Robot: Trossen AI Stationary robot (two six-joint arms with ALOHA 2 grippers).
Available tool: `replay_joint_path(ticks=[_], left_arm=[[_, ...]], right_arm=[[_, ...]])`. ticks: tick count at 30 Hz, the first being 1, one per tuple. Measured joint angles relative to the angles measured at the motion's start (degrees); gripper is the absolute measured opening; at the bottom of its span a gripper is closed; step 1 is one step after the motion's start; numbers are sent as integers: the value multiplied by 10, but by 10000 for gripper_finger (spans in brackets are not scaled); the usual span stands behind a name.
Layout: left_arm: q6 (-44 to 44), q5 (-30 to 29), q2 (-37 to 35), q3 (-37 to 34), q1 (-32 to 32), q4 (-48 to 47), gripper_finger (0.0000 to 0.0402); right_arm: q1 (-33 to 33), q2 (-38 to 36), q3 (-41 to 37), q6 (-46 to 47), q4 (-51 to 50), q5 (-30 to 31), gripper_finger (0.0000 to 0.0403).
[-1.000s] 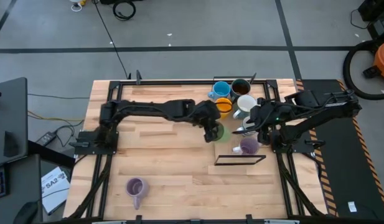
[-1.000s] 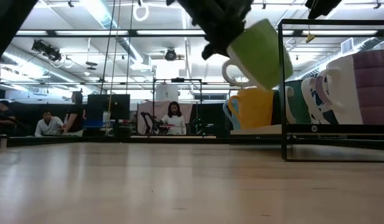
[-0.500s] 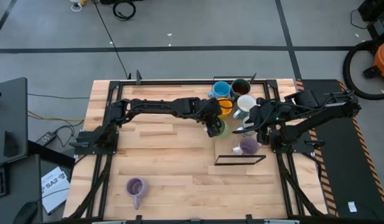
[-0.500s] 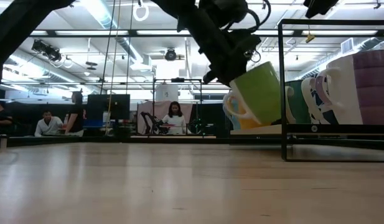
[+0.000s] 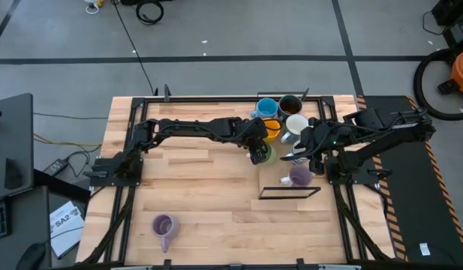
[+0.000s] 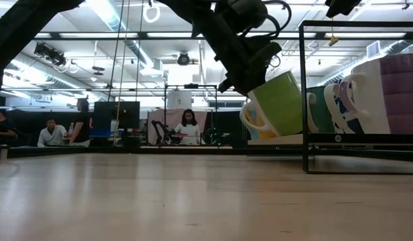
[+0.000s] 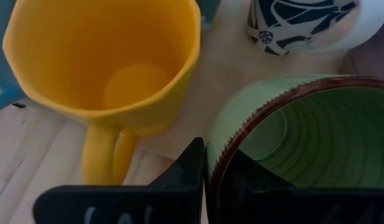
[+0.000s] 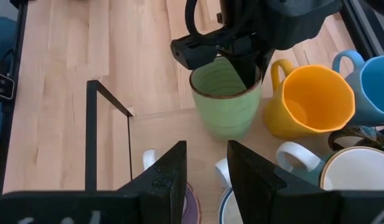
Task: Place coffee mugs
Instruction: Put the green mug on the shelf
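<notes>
My left gripper (image 5: 259,152) is shut on the green mug (image 8: 226,102), which is tilted just over the pale board (image 8: 160,143). Next to it stand the orange-yellow mug (image 7: 111,56), a blue mug (image 5: 266,107), a dark brown mug (image 5: 289,105) and a white mug (image 5: 296,125). One purple mug (image 5: 299,176) stands on the board's near part. Another purple mug (image 5: 164,225) rests on its base near the table's front left. My right gripper (image 8: 204,180) hangs open above the board, holding nothing. My left gripper pinches the green mug's rim (image 7: 220,163), one finger (image 7: 238,183) inside the cup and the other (image 7: 188,171) outside on its wall. The fingers slant down from the table's left. The mug hangs tilted (image 6: 276,104); whether its lower edge touches the board I cannot tell.
A black wire frame (image 5: 290,193) stands at the board's near edge, with an upright post (image 6: 304,94). A white mug with a dark blue pattern (image 7: 297,18) sits close beyond the green one. Bare wood (image 5: 186,180) stretches over the table's left and middle. People sit in the room behind.
My left gripper has come down and a little toward the table's far edge, to the group of mugs. The green mug has sunk with it from well above the board to just over it, beside the orange-yellow mug, and stays tilted. The descent has nearly stopped.
</notes>
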Motion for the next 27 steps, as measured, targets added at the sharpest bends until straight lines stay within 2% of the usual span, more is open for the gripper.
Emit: replay_joint_path(ticks=[27], left_arm=[[-37,0,0,0,0,21,90]], right_arm=[[0,0,0,0,0,0,121]])
